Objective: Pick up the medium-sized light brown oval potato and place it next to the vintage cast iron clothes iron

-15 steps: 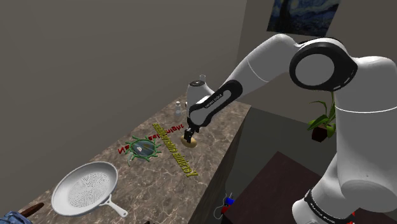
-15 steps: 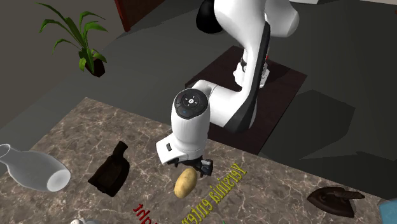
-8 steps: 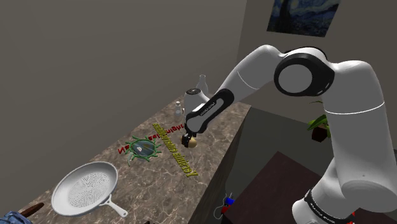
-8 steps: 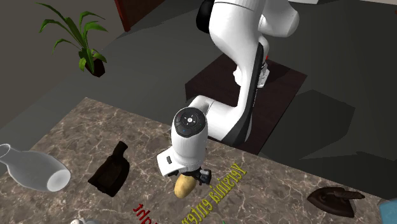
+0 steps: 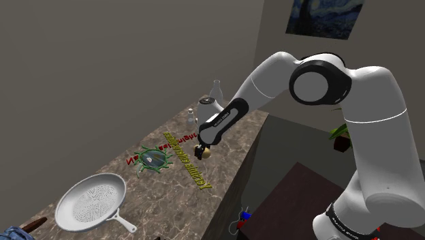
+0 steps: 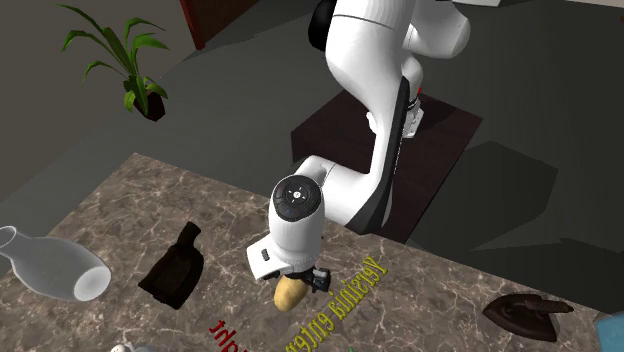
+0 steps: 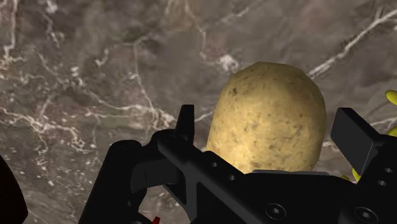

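Within the parted claw [image 7: 269,125], the potato [image 7: 266,105] lies lengthwise.

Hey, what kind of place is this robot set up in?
Probably a home, perhaps a kitchen: a marble-patterned counter with a white frying pan, a painting, and a potted plant.

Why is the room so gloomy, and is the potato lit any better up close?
Shoulder view: dim walls, the white arm brightest. Second exterior view: dark shadow patches on the floor beyond the counter. Wrist view: the potato is softly, evenly lit, no glare, between the open claw's black fingers.
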